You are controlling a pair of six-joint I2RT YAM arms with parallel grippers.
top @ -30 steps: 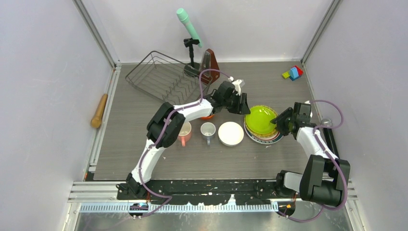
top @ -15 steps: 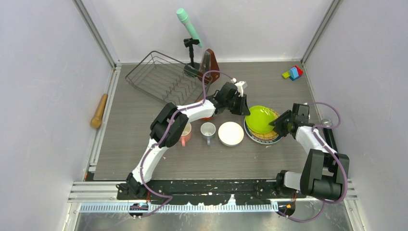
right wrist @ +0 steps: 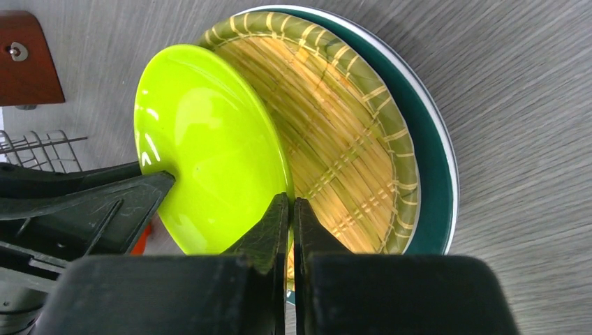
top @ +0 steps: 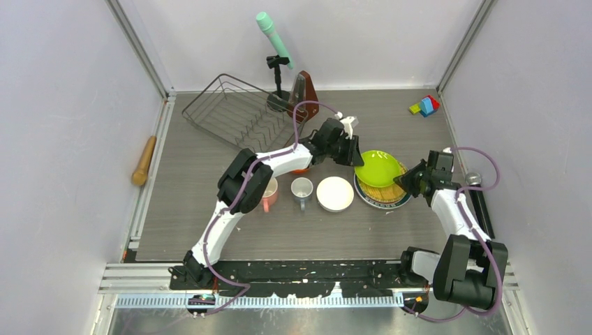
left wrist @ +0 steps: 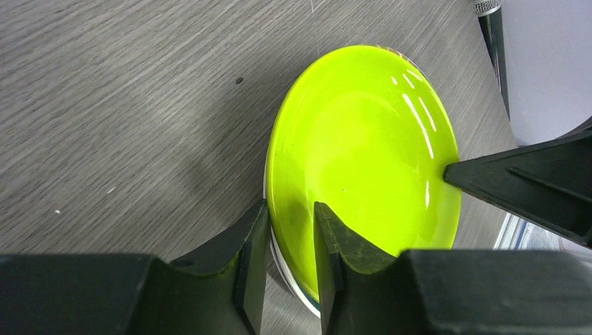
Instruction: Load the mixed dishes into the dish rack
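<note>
The lime-green plate (top: pixel 378 168) is tilted up above the tan plate (top: pixel 388 190), which lies on the white teal-rimmed plate (top: pixel 401 200). My right gripper (top: pixel 412 179) is shut on the green plate's right rim (right wrist: pixel 209 153). My left gripper (top: pixel 352 155) is still part open around its left rim (left wrist: pixel 363 139), one finger above and one below. The white bowl (top: pixel 335 193), grey-blue mug (top: pixel 301 188) and pink mug (top: pixel 268 192) stand in a row to the left. The orange-red bowl (top: pixel 301 169) is mostly hidden under my left arm. The dish rack (top: pixel 237 112) sits at the back left.
A teal microphone on a stand (top: pixel 276 42) and a brown wooden block (top: pixel 304 89) stand behind the rack. Coloured blocks (top: pixel 424 105) lie at the back right. A wooden roller (top: pixel 144 160) lies beyond the left rail. A small metal object (top: pixel 473 178) is by my right arm.
My right gripper has lifted the green plate's right rim and tilted the plate, uncovering the tan plate beneath. My left gripper has stayed at the plate's left rim.
</note>
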